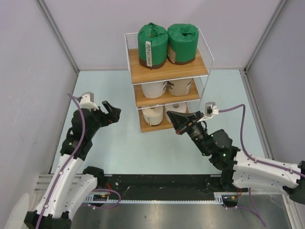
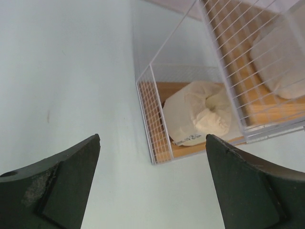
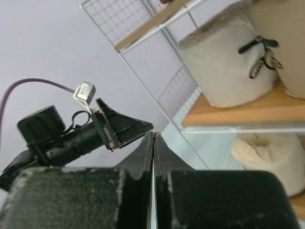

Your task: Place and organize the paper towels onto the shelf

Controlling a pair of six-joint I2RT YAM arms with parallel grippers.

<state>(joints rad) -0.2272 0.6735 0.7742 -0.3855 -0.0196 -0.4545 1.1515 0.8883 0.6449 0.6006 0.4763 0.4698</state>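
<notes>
All six paper towels (image 1: pixel 152 44) sit on the shelf (image 1: pixel 167 74) by the worktop's far edge; left gripper (image 1: pixel 111 111) gapes released, right gripper (image 1: pixel 174 121) is clenched on nothing.

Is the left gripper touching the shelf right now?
Apart. The top external view shows bare table between the left gripper and the shelf; the left wrist view shows the gap too.

The white label (image 1: pixel 147 51) on one dark green roll (image 1: pixel 155 36) is showing only print too small to read.
</notes>
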